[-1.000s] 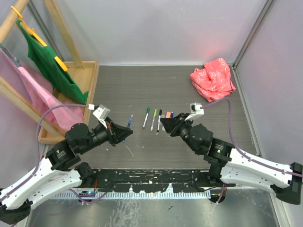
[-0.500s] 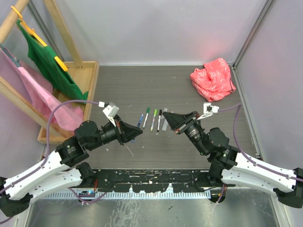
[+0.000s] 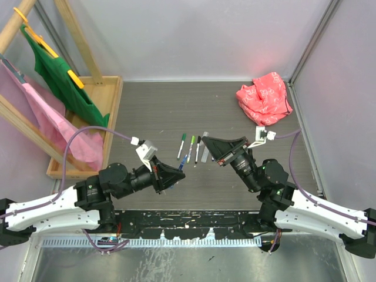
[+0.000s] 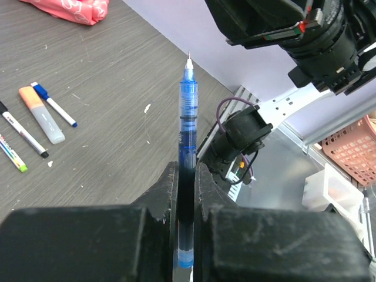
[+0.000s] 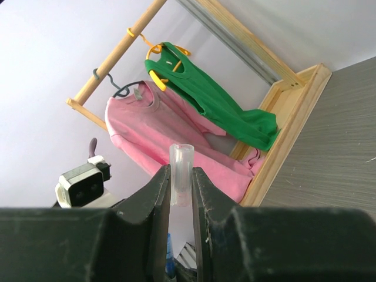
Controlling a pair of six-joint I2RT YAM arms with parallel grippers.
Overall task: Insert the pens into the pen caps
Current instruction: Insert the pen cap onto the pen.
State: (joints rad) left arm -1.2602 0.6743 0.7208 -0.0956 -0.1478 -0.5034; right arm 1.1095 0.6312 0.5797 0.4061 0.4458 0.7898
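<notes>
My left gripper point(image 4: 187, 170) is shut on a blue pen point(image 4: 188, 111), bare tip pointing away from it toward the right arm; in the top view the gripper point(image 3: 176, 172) holds the pen point(image 3: 183, 162) above the table. My right gripper point(image 5: 181, 173) is shut on a clear pen cap point(image 5: 181, 160), open end outward; in the top view it point(image 3: 205, 141) faces the left gripper a short gap away. On the table lie a green-ended pen point(image 3: 181, 145), a second green pen point(image 3: 191, 148), a black-ended pen point(image 3: 197, 150), an orange-capped grey highlighter point(image 4: 41, 114) and a small blue-capped pen point(image 4: 53, 104).
A red crumpled bag point(image 3: 265, 98) lies at the back right. A wooden rack point(image 3: 94, 103) with green and pink garments stands at the left. A pink basket point(image 4: 352, 153) sits beyond the table's near edge.
My left gripper has carried the blue pen right and nearer, toward the table's middle. My right gripper has lifted the clear cap off the table and turned to face the left one.
</notes>
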